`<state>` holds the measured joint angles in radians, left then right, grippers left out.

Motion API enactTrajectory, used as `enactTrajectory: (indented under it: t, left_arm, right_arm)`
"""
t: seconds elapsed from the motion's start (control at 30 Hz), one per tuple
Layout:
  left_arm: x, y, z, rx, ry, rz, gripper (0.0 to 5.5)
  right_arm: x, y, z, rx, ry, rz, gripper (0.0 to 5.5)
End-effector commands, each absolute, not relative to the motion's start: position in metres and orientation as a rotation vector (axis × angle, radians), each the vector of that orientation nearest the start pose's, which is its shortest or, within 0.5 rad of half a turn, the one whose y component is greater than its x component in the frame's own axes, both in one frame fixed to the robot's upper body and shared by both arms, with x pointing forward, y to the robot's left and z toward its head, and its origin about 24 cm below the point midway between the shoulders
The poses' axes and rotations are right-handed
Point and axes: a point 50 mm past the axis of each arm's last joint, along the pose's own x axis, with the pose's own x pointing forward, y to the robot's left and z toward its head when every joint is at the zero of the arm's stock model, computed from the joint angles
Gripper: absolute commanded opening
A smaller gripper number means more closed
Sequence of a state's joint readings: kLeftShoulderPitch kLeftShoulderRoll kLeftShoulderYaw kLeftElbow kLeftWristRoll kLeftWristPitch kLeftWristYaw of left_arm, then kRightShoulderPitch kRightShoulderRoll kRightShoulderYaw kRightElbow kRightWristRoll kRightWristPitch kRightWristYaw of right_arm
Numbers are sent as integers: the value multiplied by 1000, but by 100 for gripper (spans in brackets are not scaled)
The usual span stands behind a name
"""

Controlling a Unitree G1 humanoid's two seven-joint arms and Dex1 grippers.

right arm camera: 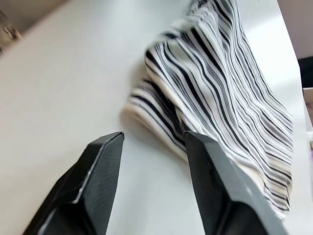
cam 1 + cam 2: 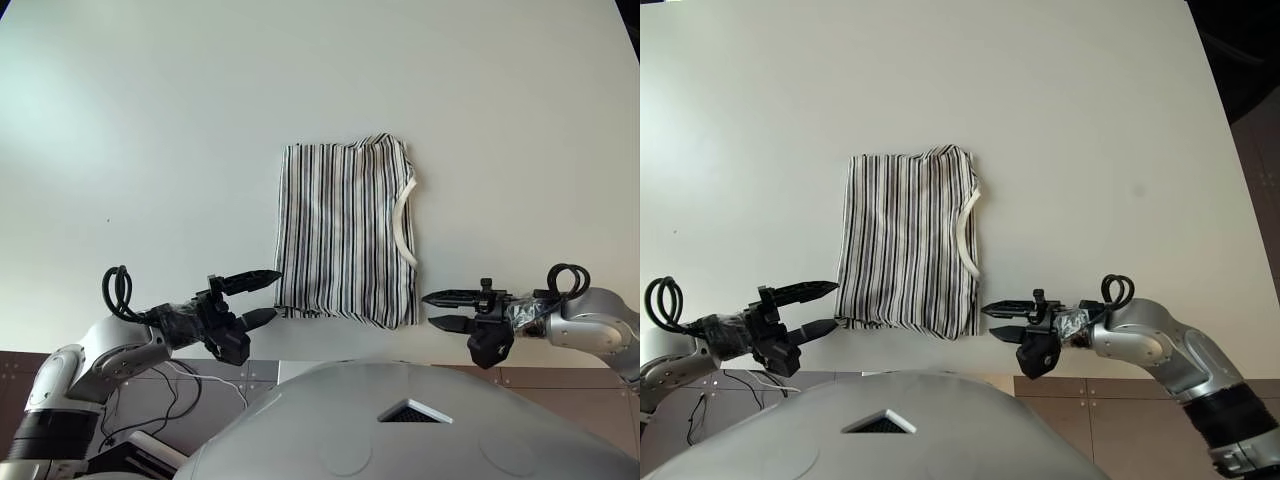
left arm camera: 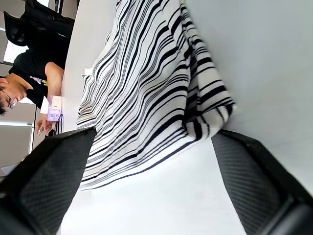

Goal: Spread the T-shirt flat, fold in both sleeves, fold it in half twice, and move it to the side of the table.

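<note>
In the left eye view we see the striped T-shirt (image 2: 345, 235) folded into a rectangle on the white table (image 2: 150, 120), with brown floor tiles (image 2: 570, 378) beyond the table edge nearest it. The left gripper (image 2: 273, 294) sits just left of the T-shirt's near corner and the right gripper (image 2: 428, 310) just right of it. In the left wrist view the fingers (image 3: 49, 181) stand apart, with the T-shirt's corner lying beyond them. In the right wrist view the fingers (image 1: 100, 176) are likewise spread before the T-shirt's other corner.
</note>
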<state>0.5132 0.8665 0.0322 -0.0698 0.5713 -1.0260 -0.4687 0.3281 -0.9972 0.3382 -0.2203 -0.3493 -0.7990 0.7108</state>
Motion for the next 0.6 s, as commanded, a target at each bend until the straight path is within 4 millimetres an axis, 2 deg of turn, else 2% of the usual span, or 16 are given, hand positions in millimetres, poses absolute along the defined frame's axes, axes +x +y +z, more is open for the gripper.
enactTrajectory:
  t: [0.03, 0.17, 0.3, 0.47, 0.6]
  left_arm:
    - [109, 234, 20, 1286, -32, -1402, 431]
    - [110, 226, 20, 1235, -70, -1426, 431]
    - [105, 229, 22, 1211, -58, -1461, 431]
    - [90, 229, 19, 1170, -43, -1511, 341]
    - [94, 228, 17, 1176, -56, -1523, 292]
  right_arm:
    - [112, -175, 36, -1082, -117, 1602, 228]
    - [114, -164, 31, -1075, -138, 1568, 228]
    - [115, -159, 33, -1081, -150, 1542, 228]
    - [123, -157, 44, -1120, -192, 1519, 228]
    - [121, -154, 43, -1114, -188, 1527, 228]
